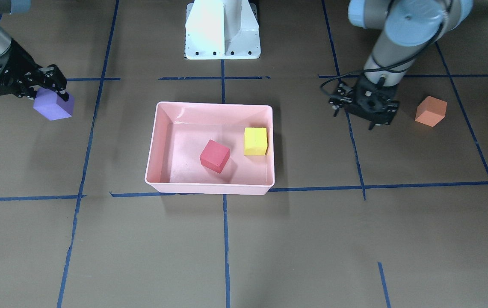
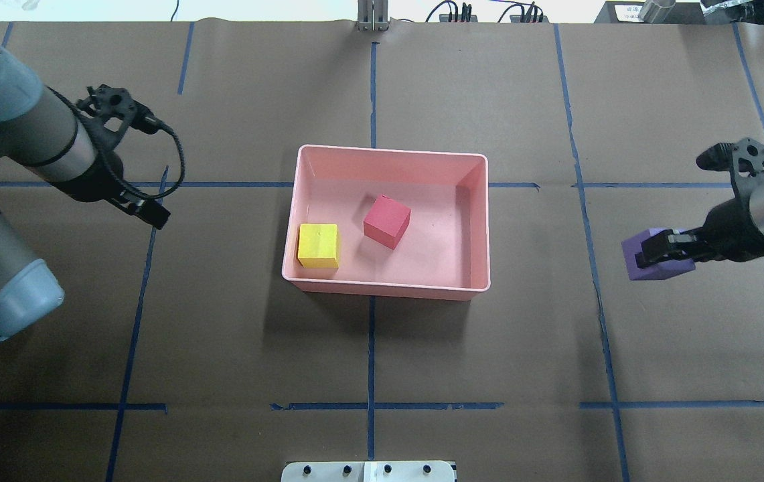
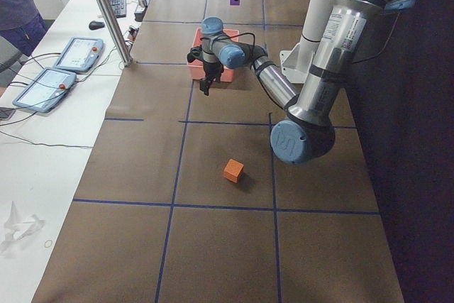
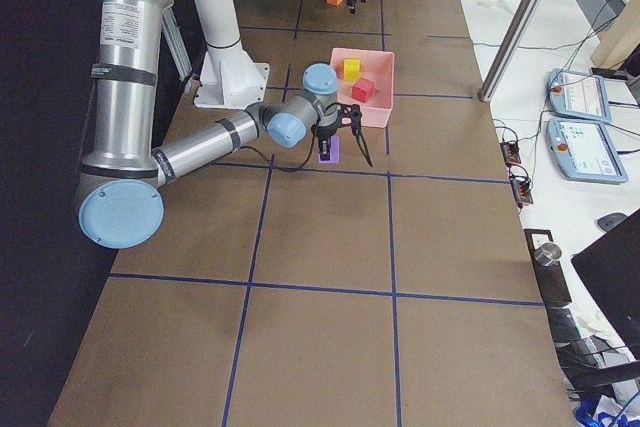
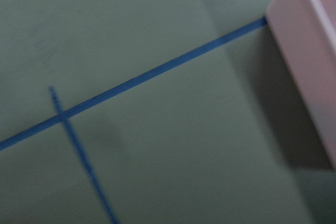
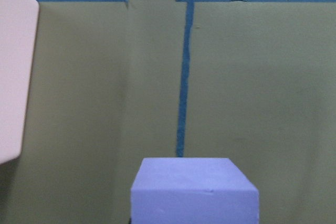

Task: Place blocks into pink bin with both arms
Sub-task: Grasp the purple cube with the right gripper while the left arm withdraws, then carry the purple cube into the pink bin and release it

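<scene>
The pink bin [image 1: 209, 188] [image 2: 388, 289] sits mid-table and holds the red block [image 1: 214, 155] [image 2: 387, 221] and the yellow-green block [image 1: 255, 141] [image 2: 319, 246]. My right gripper [image 1: 53, 100] [image 2: 653, 254] is shut on the purple block [image 1: 51, 111] [image 2: 643, 271] [image 6: 194, 190], well out to the bin's side. My left gripper [image 1: 354, 119] [image 2: 154, 215] points down with its jaws apart and empty, between the bin and the orange block [image 1: 430, 111] [image 3: 233, 170]. The orange block lies on the table. It is hidden in the overhead view.
The white pedestal base [image 1: 222, 30] stands behind the bin. Blue tape lines cross the brown paper table. The bin's corner shows in the left wrist view [image 5: 310, 51] and its edge in the right wrist view [image 6: 13, 77]. Tablets and cables lie on the side bench [image 3: 64, 69].
</scene>
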Motion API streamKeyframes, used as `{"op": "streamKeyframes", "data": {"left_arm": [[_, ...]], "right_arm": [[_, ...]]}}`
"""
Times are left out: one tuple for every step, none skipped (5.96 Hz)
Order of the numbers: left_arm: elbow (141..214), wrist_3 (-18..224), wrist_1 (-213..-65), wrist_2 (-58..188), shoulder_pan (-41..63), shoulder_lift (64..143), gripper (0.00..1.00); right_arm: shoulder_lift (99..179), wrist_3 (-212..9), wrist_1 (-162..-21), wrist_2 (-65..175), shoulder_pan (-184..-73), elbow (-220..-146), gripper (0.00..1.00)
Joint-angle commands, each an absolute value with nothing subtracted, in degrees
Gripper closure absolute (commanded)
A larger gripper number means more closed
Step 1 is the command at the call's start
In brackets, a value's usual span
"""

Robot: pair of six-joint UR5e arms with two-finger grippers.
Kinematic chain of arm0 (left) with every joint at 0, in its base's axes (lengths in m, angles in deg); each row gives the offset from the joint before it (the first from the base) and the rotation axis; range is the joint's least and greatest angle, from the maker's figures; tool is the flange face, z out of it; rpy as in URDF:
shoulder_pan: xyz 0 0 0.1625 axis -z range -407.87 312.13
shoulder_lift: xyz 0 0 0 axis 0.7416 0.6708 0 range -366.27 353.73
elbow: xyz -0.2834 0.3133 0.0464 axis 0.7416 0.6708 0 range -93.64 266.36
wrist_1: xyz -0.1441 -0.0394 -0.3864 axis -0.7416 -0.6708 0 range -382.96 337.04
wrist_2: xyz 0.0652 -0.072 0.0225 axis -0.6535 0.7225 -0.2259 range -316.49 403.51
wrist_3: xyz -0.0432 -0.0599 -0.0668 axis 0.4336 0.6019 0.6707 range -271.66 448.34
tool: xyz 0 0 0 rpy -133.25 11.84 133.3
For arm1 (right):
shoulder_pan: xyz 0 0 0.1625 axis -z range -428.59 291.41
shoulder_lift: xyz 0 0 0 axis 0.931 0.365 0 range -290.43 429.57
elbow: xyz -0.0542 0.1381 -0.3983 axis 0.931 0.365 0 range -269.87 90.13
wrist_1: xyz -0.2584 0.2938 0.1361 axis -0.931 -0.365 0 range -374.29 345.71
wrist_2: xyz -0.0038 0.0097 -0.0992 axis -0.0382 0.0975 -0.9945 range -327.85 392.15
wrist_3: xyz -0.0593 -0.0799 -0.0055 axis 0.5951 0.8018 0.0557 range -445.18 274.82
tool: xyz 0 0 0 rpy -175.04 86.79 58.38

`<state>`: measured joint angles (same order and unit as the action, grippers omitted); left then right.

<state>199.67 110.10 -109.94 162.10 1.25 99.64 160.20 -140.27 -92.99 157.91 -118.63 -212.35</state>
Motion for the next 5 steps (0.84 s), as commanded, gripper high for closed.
{"op": "streamKeyframes", "data": {"left_arm": [[201.24,101.46,-114.85,163.47,5.73,90.9,0.0],[200.72,99.34,-120.9,165.04,7.31,85.63,0.0],[200.19,96.28,-125.48,168.02,9.06,81.14,0.0],[200.18,94.42,-128.57,168.57,9.95,76.74,0.0],[199.23,94.4,-132.17,168.92,9.96,73.83,0.0]], "right_arm": [[140.17,-147.11,-116.82,157.32,-117.39,-214.41,0.7],[131.44,-151.24,-125.12,153.74,-113.45,-213.1,0.69],[125.61,-157.8,-125.12,149.96,-109.33,-207.87,0.69],[124.34,-160.74,-124.68,145.14,-104.5,-205.99,0.61],[124.76,-161.03,-124.16,142.65,-101.75,-205.62,0.06]]}}
